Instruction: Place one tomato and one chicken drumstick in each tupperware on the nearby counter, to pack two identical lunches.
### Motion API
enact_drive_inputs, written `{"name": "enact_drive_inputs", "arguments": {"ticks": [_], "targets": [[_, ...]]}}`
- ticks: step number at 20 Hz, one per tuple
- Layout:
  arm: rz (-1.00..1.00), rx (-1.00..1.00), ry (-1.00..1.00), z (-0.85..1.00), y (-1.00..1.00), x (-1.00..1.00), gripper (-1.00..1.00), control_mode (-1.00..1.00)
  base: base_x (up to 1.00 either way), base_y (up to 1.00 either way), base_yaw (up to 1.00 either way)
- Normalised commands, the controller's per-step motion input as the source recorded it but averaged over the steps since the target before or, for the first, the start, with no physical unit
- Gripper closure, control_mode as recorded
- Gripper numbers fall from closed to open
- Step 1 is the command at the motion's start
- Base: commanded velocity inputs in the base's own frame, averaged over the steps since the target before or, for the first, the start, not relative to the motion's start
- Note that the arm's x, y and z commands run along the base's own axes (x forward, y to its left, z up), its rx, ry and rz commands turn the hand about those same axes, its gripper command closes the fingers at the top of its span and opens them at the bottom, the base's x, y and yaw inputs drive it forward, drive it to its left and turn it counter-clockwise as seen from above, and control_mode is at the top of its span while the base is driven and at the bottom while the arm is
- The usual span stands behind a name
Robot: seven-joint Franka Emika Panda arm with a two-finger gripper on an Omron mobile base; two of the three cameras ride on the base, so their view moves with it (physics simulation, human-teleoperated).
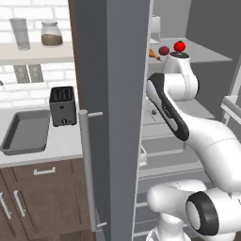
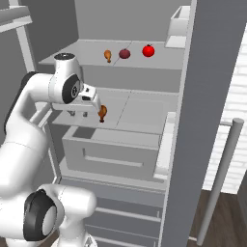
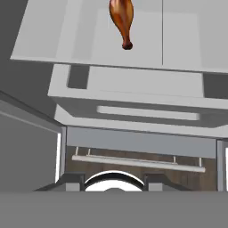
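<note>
1. Far left: dark grey tupperware (image 1: 26,132) on bench (image 1: 63,143), nothing in it. Toaster (image 1: 62,106) just beside its right rim, so tight there for a drop.
2. Open fridge door (image 1: 113,117) between bench and shelves. Likely to clip its edge on the swing out.
3. Claw (image 2: 80,114) inside fridge over middle shelf (image 2: 140,113), jaws partly apart, gripping nothing.
4. Chicken drumstick (image 2: 102,113) just right of claw, near shelf's front edge. Could be knocked off towards drawer (image 2: 116,149) by an off-centre close.
5. Top shelf: second drumstick (image 2: 108,56), dark red ball (image 2: 124,53), tomato (image 2: 148,50) in a row. Round, prone to rolling if bumped. Free room right of tomato.
</note>
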Motion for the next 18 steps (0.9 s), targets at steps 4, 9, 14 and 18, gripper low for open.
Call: {"name": "enact_drive_inputs", "arguments": {"ticks": [4, 9, 14, 18], "targets": [[-0.05, -0.04, 0.04, -0.11, 0.03, 0.22, -1.0, -1.0, 0.0, 0.0, 0.0], [-0.02, 0.01, -0.08, -0.08, -0.1, 0.54, -1.0, -1.0, 0.0, 0.0, 0.0], [0.0, 0.01, -0.17, -0.04, 0.0, 0.47, -1.0, -1.0, 0.0, 0.0, 0.0], [0.0, 0.05, -0.04, -0.14, 0.0, 0.19, -1.0, -1.0, 0.0, 0.0, 0.0]]}}
